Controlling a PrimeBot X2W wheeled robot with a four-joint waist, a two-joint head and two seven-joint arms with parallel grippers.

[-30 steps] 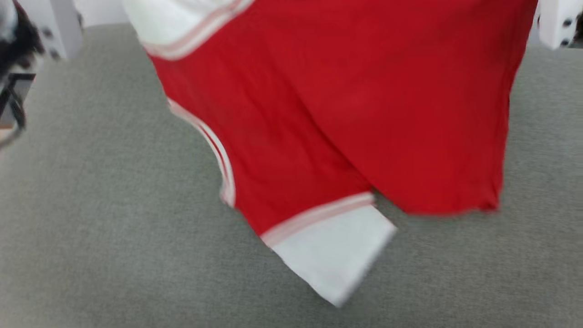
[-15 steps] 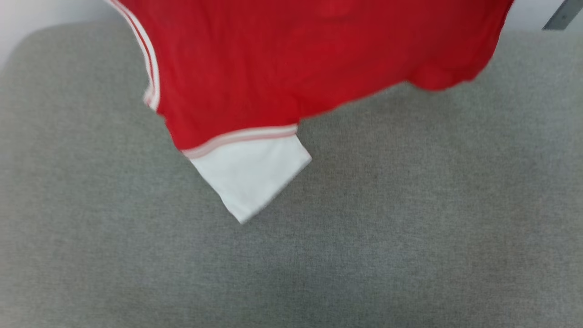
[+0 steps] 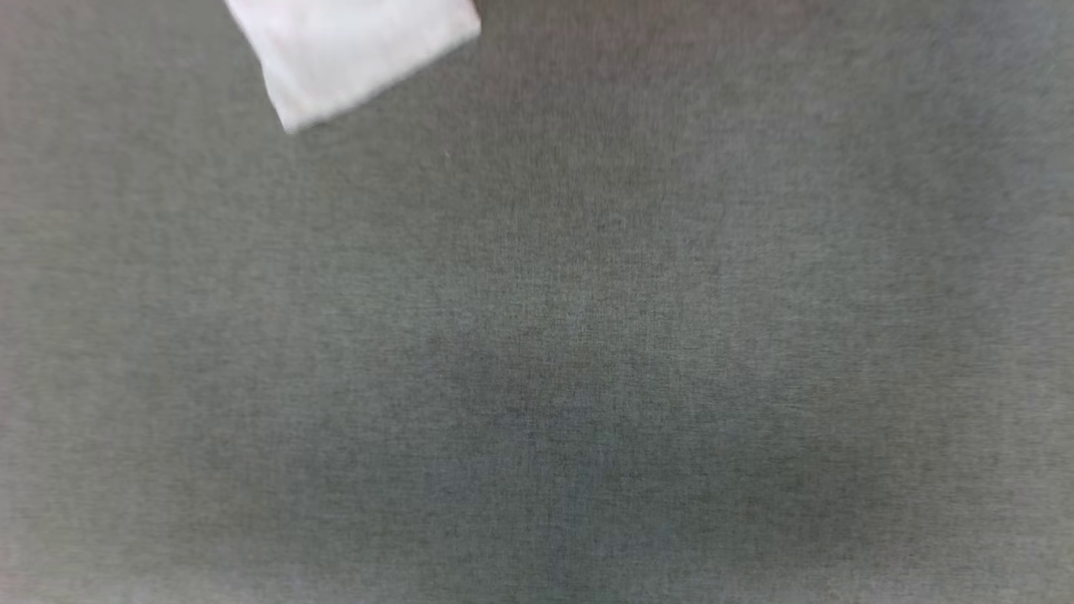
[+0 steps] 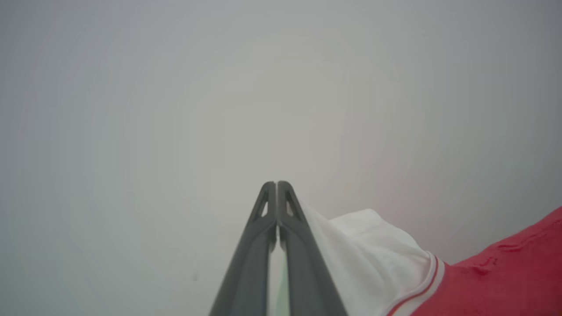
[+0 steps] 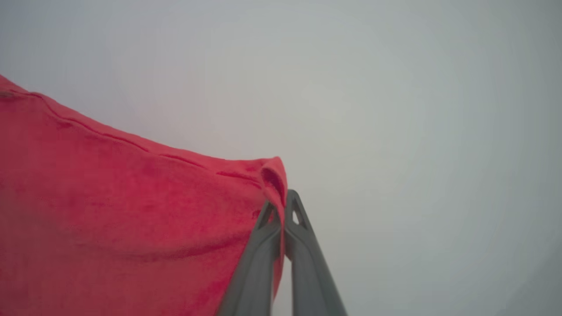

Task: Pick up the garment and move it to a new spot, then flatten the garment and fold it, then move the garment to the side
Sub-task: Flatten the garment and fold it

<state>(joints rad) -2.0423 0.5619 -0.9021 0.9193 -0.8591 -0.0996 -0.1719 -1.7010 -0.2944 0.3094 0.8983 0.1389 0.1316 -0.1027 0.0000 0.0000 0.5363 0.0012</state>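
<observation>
In the left wrist view my left gripper [image 4: 277, 184] is shut on a white sleeve panel of the garment [image 4: 373, 254]; striped trim and red cloth trail off to the lower right. My right gripper [image 5: 285, 199] is shut on the red hem of the garment [image 5: 131, 219], which hangs to its left in the right wrist view. The head view catches a white sleeve end of the garment [image 3: 361, 50] at the top left, over the grey fabric surface [image 3: 587, 335].
The grey fabric surface spreads across the head view. Both wrist views look at a plain pale grey background behind the fingers.
The garment has slid up and out of the head view; from a large red sheet, only the white sleeve end is left at the top. The cloth moved, lifted by my grippers.
</observation>
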